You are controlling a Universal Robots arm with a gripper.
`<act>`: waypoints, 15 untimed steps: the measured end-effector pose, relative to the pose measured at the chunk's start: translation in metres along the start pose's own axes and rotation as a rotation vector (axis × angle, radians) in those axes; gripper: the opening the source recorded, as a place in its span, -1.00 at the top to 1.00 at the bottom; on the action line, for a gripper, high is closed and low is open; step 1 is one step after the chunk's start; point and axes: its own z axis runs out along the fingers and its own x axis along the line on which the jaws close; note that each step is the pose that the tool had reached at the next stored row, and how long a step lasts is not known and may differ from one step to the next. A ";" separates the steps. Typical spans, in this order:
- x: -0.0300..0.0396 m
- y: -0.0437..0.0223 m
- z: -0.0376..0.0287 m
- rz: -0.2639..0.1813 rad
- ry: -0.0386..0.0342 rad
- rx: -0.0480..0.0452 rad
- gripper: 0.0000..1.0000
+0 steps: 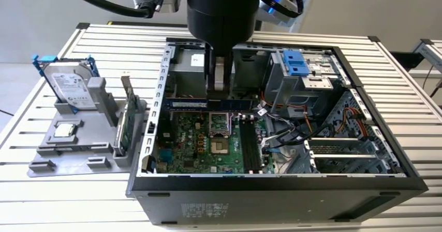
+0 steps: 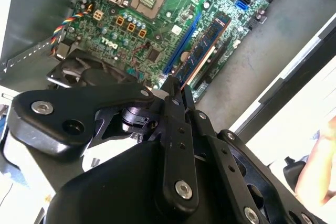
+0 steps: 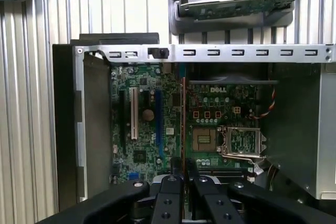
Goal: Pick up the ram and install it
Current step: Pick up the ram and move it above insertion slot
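Gripper (image 1: 219, 93) hangs over the open case (image 1: 276, 183); fingers pinched narrow on the ram (image 1: 190, 103), gripping it near mid-length on the top edge so both ends stick out evenly and the contact edge stays free for seating; in the second wrist view the fingertips (image 2: 173, 88) clamp the stick's flat faces, ram (image 2: 207, 43) running away from the gripper with its copper edge showing; in the first wrist view the ram (image 3: 182, 108) is seen edge-on as a thin line out from the gripper (image 3: 182, 163), so it is held upright, contacts toward the board

Ram sits inside the case, above the motherboard (image 1: 200, 149) near the socket (image 1: 218, 122), not touching any slot as far as can be seen; the black ram slots (image 1: 250, 144) lie just to the exterior view's right of the socket; the ram looks crosswise to them (judged from the exterior view), so pickup is done, seating not yet

Drive (image 1: 69, 84) and card (image 1: 126, 119) stand in the grey holder (image 1: 69, 151) outside the case, on the exterior view's left, well apart from the gripper
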 end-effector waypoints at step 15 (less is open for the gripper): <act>-0.0005 -0.0161 -0.0001 0.000 0.0000 0.0000 1.00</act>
